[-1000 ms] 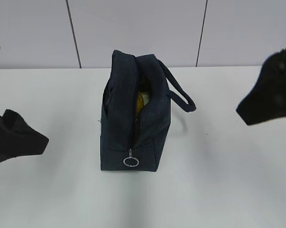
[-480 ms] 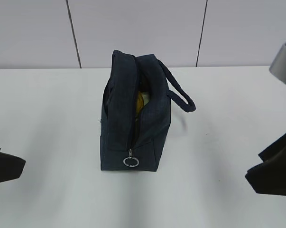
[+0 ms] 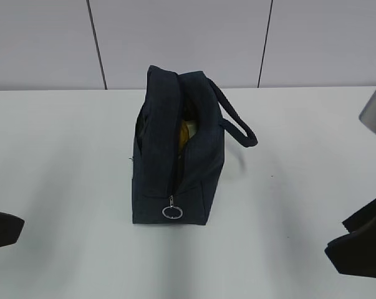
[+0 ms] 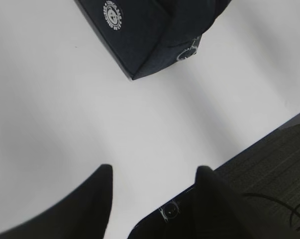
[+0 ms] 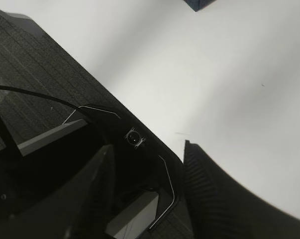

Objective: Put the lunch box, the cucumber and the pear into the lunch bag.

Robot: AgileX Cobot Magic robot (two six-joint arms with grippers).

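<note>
The lunch bag (image 3: 178, 152) stands upright in the middle of the white table (image 3: 69, 162), narrow end facing the camera, zipper running down that end with the silver ring pull (image 3: 172, 212) hanging near the bottom. The zipper is open along the top and upper part, and the gap shows something yellow inside, which looks like the pear (image 3: 183, 134). Can't make out the lunch box or the cucumber anywhere, the inside of the bag is too dark to tell. The looped handle (image 3: 237, 121) flops out to the right side.

Both arms are up above the table at the near edge, well apart from the bag. The left gripper (image 4: 152, 174) sits at the near left, its 2 fingers spread with only bare table between them, nothing held. From that wrist camera the bag's corner with a round white logo (image 4: 112, 16) shows at the far side. The right gripper (image 5: 147, 154) is at the near right, fingers also spread and empty, hanging well above the table
</note>
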